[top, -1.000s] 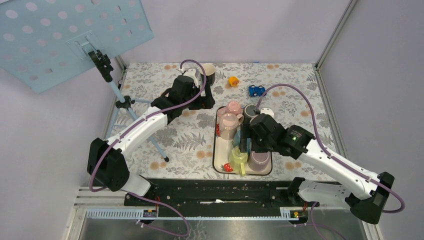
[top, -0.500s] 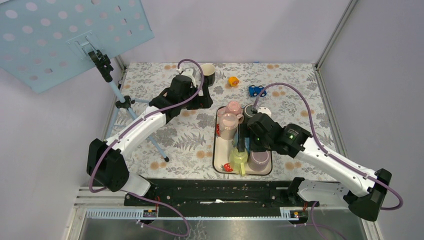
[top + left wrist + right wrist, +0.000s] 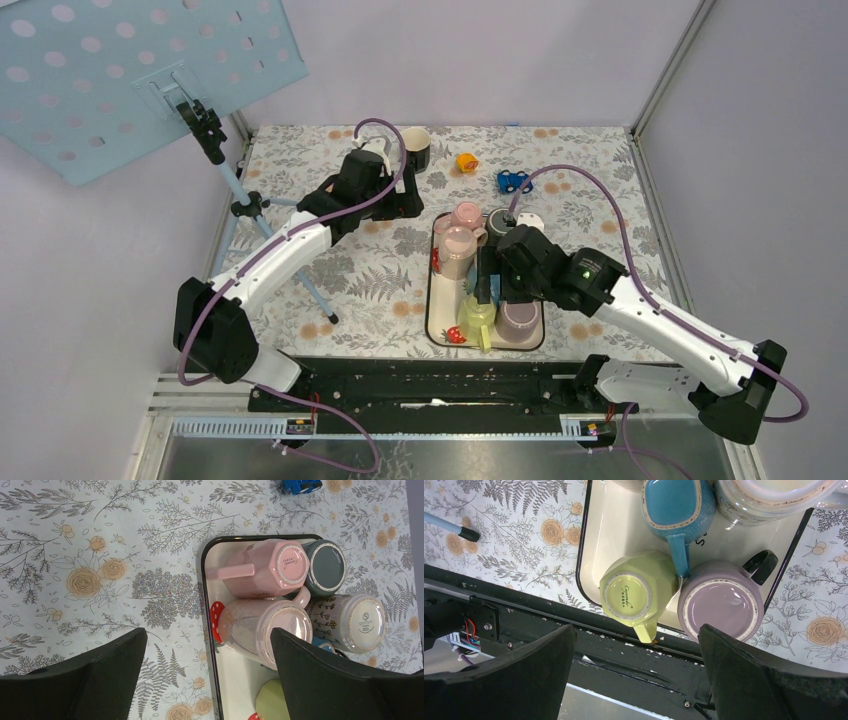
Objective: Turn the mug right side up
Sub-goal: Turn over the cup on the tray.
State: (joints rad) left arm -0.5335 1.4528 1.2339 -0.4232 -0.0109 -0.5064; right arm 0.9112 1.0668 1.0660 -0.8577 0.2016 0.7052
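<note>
Lime-green mug (image 3: 626, 592) upside down on cream tray (image 3: 614, 530), centre frame — left gripper (image 3: 207, 645), right gripper (image 3: 638, 645) both spread, empty.

The left gripper (image 3: 403, 200) has barely moved. The right gripper (image 3: 488, 285) has shifted slightly left over the tray (image 3: 430, 310).

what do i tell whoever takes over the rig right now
Left gripper: fingers open, empty, over the table beside the tray.
Right gripper: fingers open, empty, over the green mug and purple mug at the tray's near end.
Mugs on the tray all sit bottom up; a dark mug stands upright on the table's far side.
Done: the dark mug, apparently. Left: grasp a tray mug and turn it over; none is held.
</note>
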